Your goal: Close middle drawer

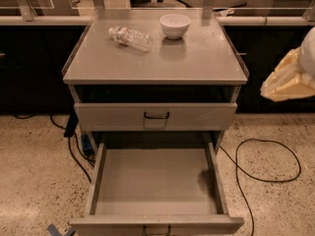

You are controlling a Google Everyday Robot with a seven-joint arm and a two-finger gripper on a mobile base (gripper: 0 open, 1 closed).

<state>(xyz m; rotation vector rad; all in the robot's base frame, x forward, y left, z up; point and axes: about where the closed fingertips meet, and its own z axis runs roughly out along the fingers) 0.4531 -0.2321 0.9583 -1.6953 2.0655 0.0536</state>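
The middle drawer (156, 186) is pulled far out from the grey cabinet. It is a deep, empty grey tray with a low front panel (197, 224) and a small dark bar handle (156, 229) at the bottom edge of the view. My gripper (288, 82), with cream-coloured fingers, hangs in the air at the right edge. It is to the right of the cabinet somewhat above tabletop height, well above and to the right of the open drawer, touching nothing.
The drawer above (156, 116) sits nearly in, with a dark handle. On the cabinet top (197, 58) lie a clear plastic bottle (130, 37) and a white bowl (174, 25). Black cables (268, 161) run over the speckled floor on both sides.
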